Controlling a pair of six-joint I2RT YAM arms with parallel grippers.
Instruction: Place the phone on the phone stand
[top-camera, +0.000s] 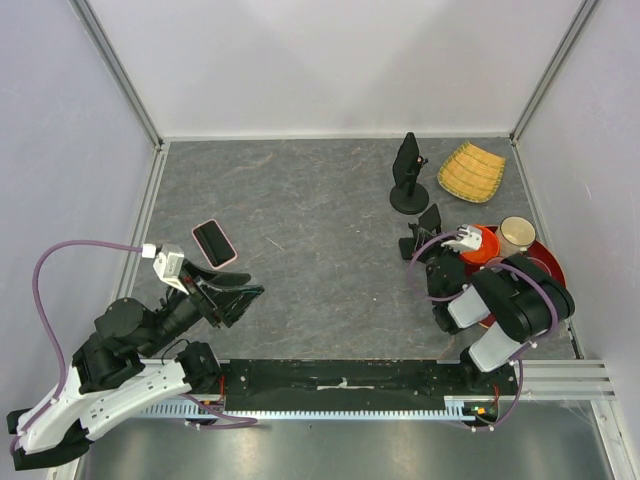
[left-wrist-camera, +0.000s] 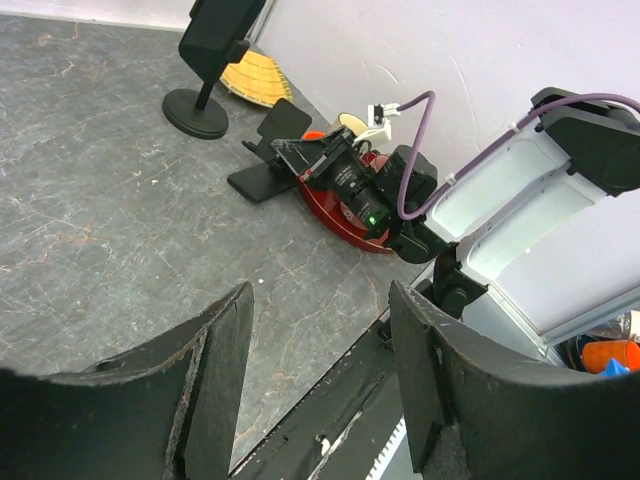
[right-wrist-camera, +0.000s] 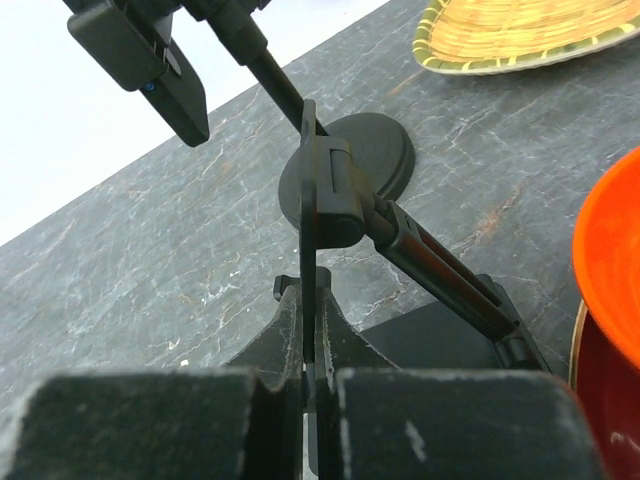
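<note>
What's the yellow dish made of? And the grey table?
The yellow dish looks like woven bamboo or straw, with ribbed strips and a dull finish. The table looks like dark grey stone or a stone-print mat, matte with pale veins. I can't tell which.

Top camera looks down; low wrist views share round-based stand (left-wrist-camera: 195, 112).

- In right wrist view, woven tray (right-wrist-camera: 520, 35) is cut off at top edge.
- There, orange bowl (right-wrist-camera: 610, 270) is clipped at right edge.
- Foot of folding phone stand (right-wrist-camera: 325, 195) is partly hidden by right gripper (right-wrist-camera: 310, 305).
</note>
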